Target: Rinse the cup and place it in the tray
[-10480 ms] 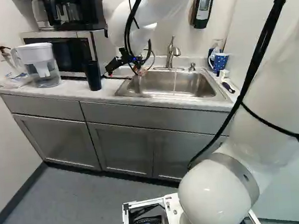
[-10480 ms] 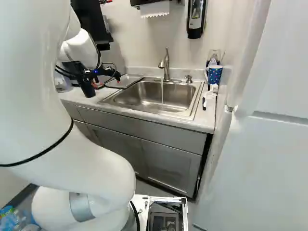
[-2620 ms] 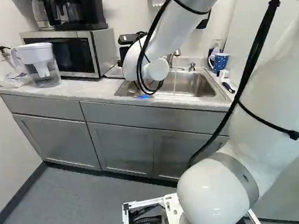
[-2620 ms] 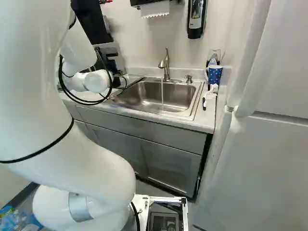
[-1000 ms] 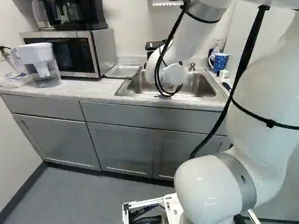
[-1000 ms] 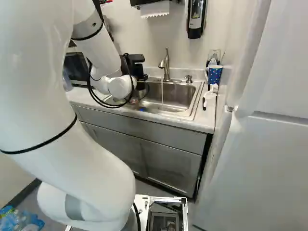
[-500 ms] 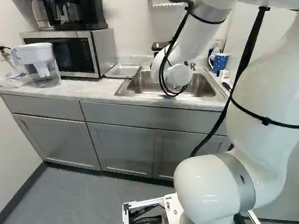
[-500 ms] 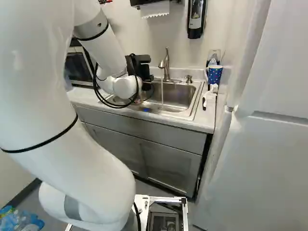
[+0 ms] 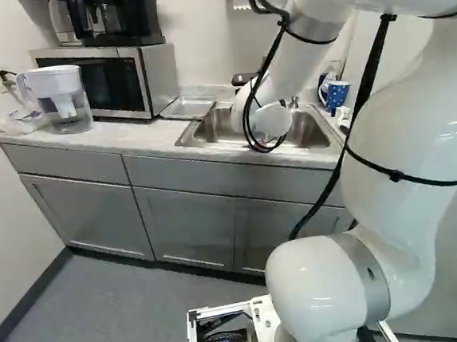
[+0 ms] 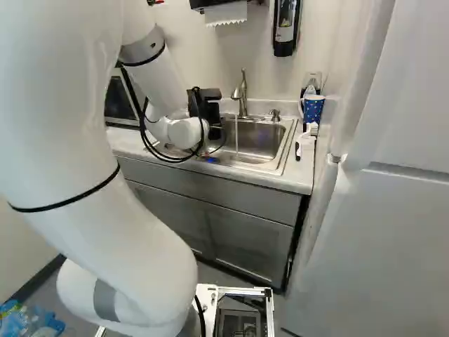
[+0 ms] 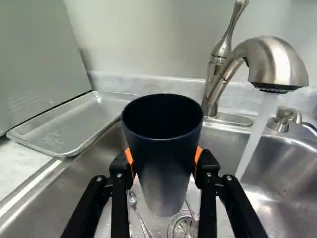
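Ahead, arm [image 10: 77,133] bent, holding cup [image 11: 161,163] over sink [image 10: 259,144]

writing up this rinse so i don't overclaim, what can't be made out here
- Floor of the dark tapered cup, wrist view: lost in shadow.
- Round metal drain, wrist view: partly behind the cup, cut off by the edge.
- Brushed-metal faucet and cup, left base view: hidden behind the white arm.

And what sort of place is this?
Probably a small kitchenette or break room: there's a sink with running water, a microwave and a water filter pitcher.
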Controlling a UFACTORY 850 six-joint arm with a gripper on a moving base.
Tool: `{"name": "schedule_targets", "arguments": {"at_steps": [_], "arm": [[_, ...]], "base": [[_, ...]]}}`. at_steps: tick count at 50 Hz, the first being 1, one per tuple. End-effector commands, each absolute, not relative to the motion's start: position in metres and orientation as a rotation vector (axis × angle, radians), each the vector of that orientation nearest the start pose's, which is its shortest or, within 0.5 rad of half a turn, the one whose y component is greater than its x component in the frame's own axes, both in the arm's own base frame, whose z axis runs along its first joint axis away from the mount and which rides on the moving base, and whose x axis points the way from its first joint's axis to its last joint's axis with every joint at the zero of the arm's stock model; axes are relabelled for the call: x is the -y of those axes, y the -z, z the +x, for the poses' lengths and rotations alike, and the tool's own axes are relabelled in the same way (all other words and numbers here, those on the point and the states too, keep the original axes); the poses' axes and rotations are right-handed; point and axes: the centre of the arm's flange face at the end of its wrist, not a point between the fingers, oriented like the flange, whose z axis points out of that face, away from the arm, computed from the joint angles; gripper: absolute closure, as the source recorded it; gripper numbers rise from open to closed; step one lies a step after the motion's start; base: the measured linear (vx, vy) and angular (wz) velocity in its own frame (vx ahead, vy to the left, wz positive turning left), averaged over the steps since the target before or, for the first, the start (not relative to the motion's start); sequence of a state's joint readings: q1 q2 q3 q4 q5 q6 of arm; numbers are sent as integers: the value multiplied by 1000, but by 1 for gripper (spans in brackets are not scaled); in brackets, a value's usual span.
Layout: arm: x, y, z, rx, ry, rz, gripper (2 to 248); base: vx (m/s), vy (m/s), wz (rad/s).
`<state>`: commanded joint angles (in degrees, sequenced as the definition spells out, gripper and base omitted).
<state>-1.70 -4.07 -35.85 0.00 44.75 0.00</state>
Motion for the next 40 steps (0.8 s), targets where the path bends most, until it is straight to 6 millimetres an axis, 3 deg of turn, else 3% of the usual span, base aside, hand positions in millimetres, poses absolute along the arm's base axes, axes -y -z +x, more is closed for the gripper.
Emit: {"name": "schedule_targets", "arguments": {"at_steps": [40], "arm": [[58, -443, 465, -158, 1975, -2536, 125]], "base": [[0, 0, 0]]}}
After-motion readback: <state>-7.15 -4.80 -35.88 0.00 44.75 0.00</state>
